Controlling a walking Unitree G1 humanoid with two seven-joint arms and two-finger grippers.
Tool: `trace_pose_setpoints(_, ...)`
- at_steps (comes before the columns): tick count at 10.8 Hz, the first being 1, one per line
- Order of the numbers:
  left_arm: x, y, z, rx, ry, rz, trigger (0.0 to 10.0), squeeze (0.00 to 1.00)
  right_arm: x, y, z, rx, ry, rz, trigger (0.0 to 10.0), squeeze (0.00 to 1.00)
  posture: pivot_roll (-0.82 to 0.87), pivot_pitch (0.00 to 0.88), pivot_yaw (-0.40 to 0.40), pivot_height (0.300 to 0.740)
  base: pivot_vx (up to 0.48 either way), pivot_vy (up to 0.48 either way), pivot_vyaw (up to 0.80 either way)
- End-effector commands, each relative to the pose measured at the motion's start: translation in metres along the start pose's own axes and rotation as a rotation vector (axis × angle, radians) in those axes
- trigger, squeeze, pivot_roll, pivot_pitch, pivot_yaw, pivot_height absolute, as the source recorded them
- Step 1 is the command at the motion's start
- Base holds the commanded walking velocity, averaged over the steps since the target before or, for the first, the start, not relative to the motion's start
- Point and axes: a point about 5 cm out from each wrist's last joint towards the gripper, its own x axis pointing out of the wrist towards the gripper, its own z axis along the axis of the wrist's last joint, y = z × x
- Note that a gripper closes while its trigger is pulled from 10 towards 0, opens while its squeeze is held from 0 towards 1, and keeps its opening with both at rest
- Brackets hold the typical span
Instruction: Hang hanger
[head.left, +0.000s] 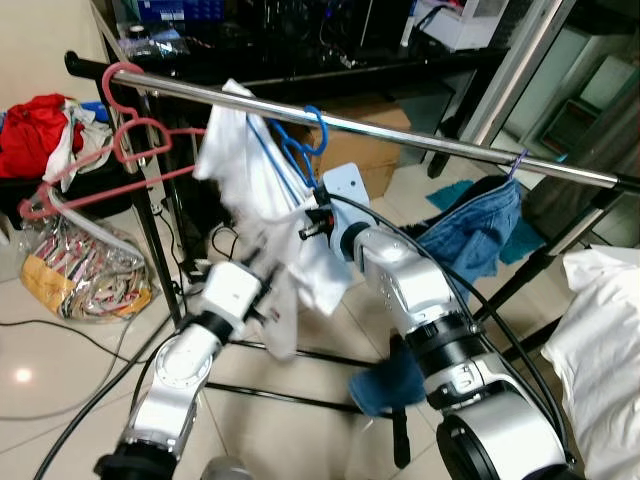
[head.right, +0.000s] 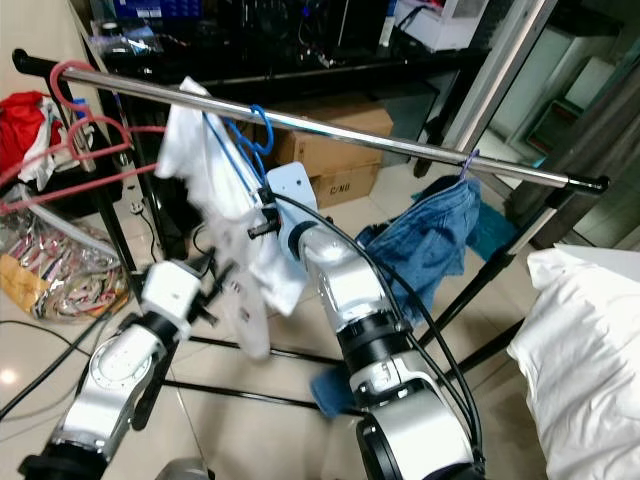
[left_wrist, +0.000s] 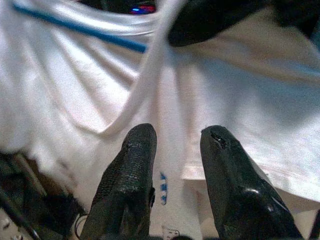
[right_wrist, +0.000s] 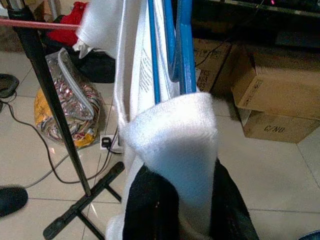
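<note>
A blue plastic hanger (head.left: 296, 150) carrying a white cotton T-shirt (head.left: 262, 195) has its hook beside the long chrome clothes rail (head.left: 400, 137), so the task's thing is not yet on the bar, hanging tilted with the shirt bunched to one side. The right gripper (right_wrist: 172, 200) is raised to the hanger's lower end and its two black fingers are closed on a fold of the white cloth with the blue wire running just above them, probably to steady the hanger before the hook goes over the rail. The left gripper (left_wrist: 177, 165) is pressed up against the lower part of the shirt with its fingers (left_wrist: 131, 170) parted and nothing between them; it looks placed to smooth or support the hanging cloth rather than to hold it. Further along the rail toward the robot's left hangs one empty pink plastic hanger (head.left: 120, 150), and toward its right a pair of blue denim jeans (head.left: 470, 225) droops from the bar. On the tiled floor beside the rack's leg lies a clear plastic bag (head.left: 85, 270) stuffed with patterned, colourful contents I cannot identify, and behind the rail sits a brown cardboard box (head.right: 330, 160), closed, its contents hidden.
</note>
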Motion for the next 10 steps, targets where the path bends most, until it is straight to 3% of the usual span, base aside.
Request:
trace_pose_setpoints(1,0.001,-0.007,0.002,0.019,0.006,-0.046,10.0,0.00,-0.002,-0.004,0.018,-0.009,-0.052,-0.015,10.0,0.00,0.33,0.004,-0.138,0.740,0.000,0.000,0.00)
trace_pose_setpoints(3,-0.003,-0.007,0.002,0.121,0.048,-0.122,10.0,0.00,-0.001,-0.001,0.023,0.027,-0.008,-0.029,10.0,0.00,0.34,0.003,-0.137,0.740,0.000,0.000,0.00)
trace_pose_setpoints(5,-0.008,-0.005,-0.001,0.135,0.074,-0.147,10.0,0.00,0.003,0.003,0.025,0.042,0.021,-0.073,10.0,0.00,0.34,0.002,-0.138,0.740,0.000,0.000,0.00)
trace_pose_setpoints(7,-0.010,-0.010,0.000,0.126,0.080,-0.157,10.0,0.00,0.004,-0.006,0.033,0.166,-0.009,-0.148,10.0,0.00,0.35,0.006,-0.145,0.740,0.000,0.000,0.00)
trace_pose_setpoints(10,-0.010,-0.017,0.002,0.117,0.080,-0.181,10.0,0.00,0.006,-0.025,0.023,0.168,0.097,-0.336,10.0,0.00,0.35,0.006,-0.149,0.740,0.000,0.000,0.00)
